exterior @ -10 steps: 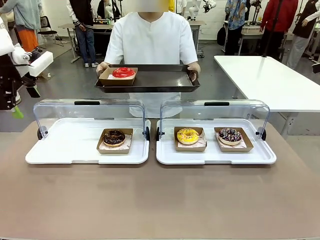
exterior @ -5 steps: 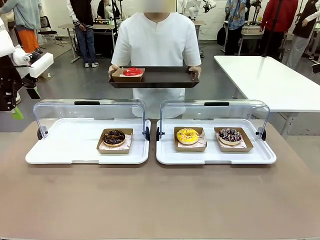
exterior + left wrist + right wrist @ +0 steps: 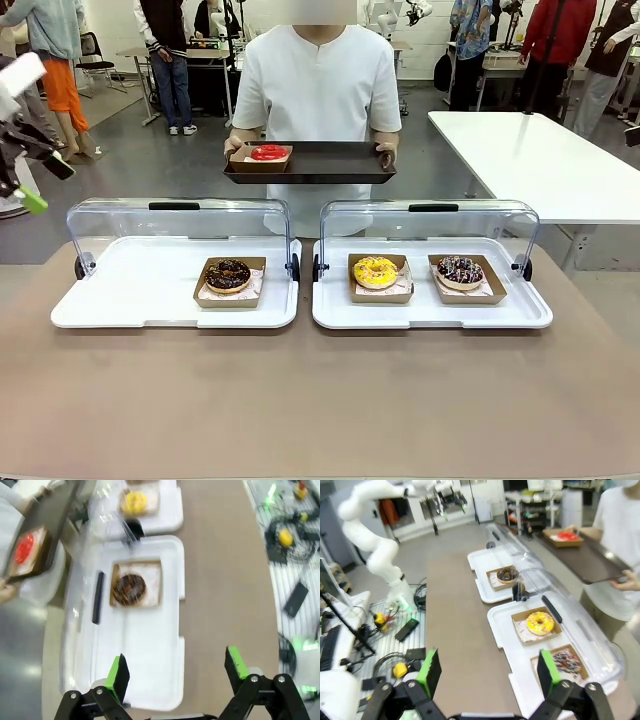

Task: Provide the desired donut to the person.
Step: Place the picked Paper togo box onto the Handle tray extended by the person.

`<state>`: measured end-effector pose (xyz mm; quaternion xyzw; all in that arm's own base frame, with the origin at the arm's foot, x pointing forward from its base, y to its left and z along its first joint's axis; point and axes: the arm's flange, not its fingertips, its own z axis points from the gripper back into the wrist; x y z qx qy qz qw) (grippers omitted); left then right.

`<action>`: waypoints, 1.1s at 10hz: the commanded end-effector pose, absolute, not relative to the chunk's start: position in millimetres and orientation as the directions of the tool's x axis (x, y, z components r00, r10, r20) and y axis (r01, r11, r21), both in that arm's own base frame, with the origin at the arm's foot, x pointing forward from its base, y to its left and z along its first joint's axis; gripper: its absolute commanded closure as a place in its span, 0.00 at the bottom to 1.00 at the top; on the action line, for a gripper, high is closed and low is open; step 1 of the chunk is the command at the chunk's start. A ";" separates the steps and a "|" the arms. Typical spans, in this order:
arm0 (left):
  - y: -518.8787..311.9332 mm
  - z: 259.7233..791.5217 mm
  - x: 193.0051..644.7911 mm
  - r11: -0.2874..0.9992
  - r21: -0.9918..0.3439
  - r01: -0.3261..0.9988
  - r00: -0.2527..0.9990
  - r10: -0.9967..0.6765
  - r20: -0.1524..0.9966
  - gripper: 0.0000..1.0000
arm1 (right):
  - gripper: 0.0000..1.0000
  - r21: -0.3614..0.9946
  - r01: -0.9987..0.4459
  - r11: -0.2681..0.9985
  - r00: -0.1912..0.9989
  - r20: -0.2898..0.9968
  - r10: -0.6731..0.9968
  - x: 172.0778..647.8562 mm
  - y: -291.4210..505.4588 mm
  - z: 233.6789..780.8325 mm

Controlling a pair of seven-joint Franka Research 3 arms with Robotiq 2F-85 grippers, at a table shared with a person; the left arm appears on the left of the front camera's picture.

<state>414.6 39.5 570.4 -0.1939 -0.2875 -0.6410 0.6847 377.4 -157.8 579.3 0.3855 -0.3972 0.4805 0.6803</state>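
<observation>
Left jaws and right jaws both wide, empty, well apart from the donuts. Matte brown bench (image 3: 320, 400). Which donut is wanted: cannot tell. Chocolate donut (image 3: 228, 274), in a cardboard box on the left white plastic tray (image 3: 120, 300), lies ahead of the left jaws, so left arm nearer. Yellow donut (image 3: 376, 271) and sprinkled donut (image 3: 460, 269) on the right tray (image 3: 520, 312) are nearer the right arm. All round, glazed, no long axis. Clear lids (image 3: 180, 225) stand open. Far side: person (image 3: 320, 90) holds a dark tray (image 3: 335, 160) with a boxed red donut (image 3: 268, 152).

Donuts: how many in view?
4. Chocolate donut on the left white tray; yellow donut and sprinkled donut on the right white tray; red donut on the dark tray held by the person. None seem hidden.
</observation>
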 end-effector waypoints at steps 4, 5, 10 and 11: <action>133.9 532.6 425.8 0.123 0.109 0.986 -0.048 -0.418 0.907 0.00 | 0.00 0.142 -0.961 0.235 0.218 0.914 0.341 377.5 -157.7 580.6; 146.7 524.7 422.7 0.118 0.114 0.986 -0.058 -0.398 0.915 0.00 | 0.00 0.142 -0.961 0.235 0.218 0.914 0.341 377.5 -157.7 580.6; 178.3 506.2 403.0 0.149 0.085 0.985 -0.022 -0.380 0.925 0.00 | 0.00 0.142 -0.961 0.235 0.218 0.914 0.341 377.5 -157.7 580.6; 174.9 505.6 399.5 0.147 0.070 0.987 -0.008 -0.383 0.924 0.00 | 0.00 0.142 -0.961 0.235 0.218 0.914 0.341 377.5 -157.7 580.6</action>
